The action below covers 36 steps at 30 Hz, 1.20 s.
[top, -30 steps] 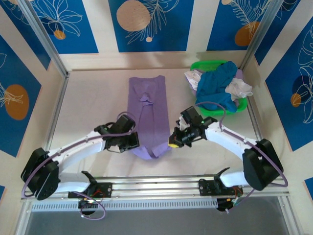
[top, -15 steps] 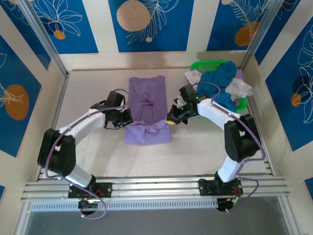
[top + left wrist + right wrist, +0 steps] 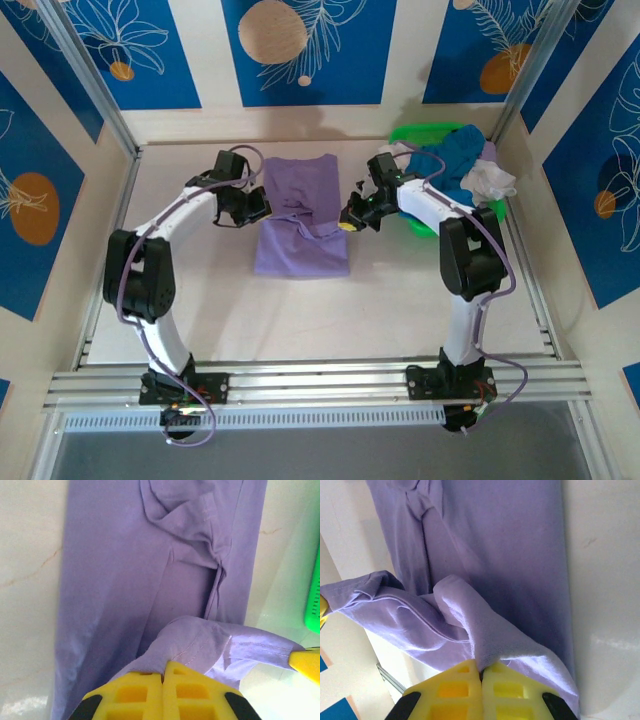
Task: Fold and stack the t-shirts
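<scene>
left gripper (image 3: 262, 211) and right gripper (image 3: 349, 222) both pinching the lavender t-shirt (image 3: 300, 255) tight, hem lifted above its far half.

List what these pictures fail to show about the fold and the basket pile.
Top view: the teal t-shirt and white t-shirts heap over the green basket, so what lies beneath cannot be counted.
Left wrist view: the bottom edge cuts off the left gripper, which hides the pinched edge of the lavender t-shirt.
Right wrist view: the same for the right gripper.
</scene>
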Each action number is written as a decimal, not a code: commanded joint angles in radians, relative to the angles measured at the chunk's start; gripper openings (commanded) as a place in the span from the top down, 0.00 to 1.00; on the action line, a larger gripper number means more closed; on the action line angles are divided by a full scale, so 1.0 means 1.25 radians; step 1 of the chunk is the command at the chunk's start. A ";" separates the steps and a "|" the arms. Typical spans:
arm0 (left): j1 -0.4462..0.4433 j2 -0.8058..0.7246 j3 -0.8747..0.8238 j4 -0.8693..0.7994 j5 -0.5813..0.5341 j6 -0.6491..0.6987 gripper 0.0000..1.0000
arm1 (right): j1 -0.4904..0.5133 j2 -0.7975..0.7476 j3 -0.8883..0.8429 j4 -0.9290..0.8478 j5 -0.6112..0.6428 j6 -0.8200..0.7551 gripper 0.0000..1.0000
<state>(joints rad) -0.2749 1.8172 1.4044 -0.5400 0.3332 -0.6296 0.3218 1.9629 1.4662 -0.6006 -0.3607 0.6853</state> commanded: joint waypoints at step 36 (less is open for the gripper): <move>0.059 0.136 0.119 0.018 0.105 -0.015 0.62 | -0.038 0.144 0.255 -0.161 -0.066 -0.097 0.61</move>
<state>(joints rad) -0.1753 2.0315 1.5894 -0.5617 0.4343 -0.6270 0.2527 2.1834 1.8122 -0.7864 -0.4404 0.5735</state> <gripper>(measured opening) 0.383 0.394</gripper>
